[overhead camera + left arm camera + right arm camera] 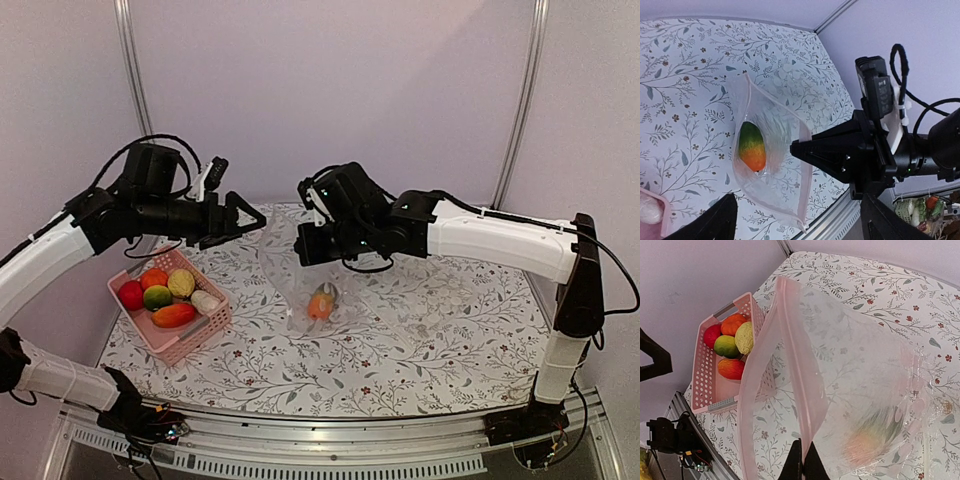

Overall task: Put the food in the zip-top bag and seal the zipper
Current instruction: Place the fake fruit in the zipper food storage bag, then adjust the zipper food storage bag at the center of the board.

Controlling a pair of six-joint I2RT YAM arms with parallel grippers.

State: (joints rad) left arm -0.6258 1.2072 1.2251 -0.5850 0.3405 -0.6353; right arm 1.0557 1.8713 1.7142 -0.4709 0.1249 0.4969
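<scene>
At the left of the surface (pixel 430 330), the pink basket (pixel 200 335) holds most of the food (pixel 165 297): red, orange, green, yellow and pale pieces packed close together; they look like light, hard, smooth toys, apt to roll or slip, so each is best taken across its middle; just right of the basket and above it, the left claw (pixel 799 210) hangs in the air with its jaws spread wide and nothing between them; further right, the zip-top bag (pixel 865 370) rises off the surface, with one green-and-orange piece (pixel 751 146) lying at its bottom; the bag looks thin, limp and crinkly, likely to sag shut if let go, so the stiffer zipper (pixel 800 370) is the sensible place to hold it; the right claw (pixel 802 460) is pinched fully closed on that pinkish strip, holding the mouth up and open toward the basket; whether it grips one lip or both, the wrist view does not quite show.
</scene>
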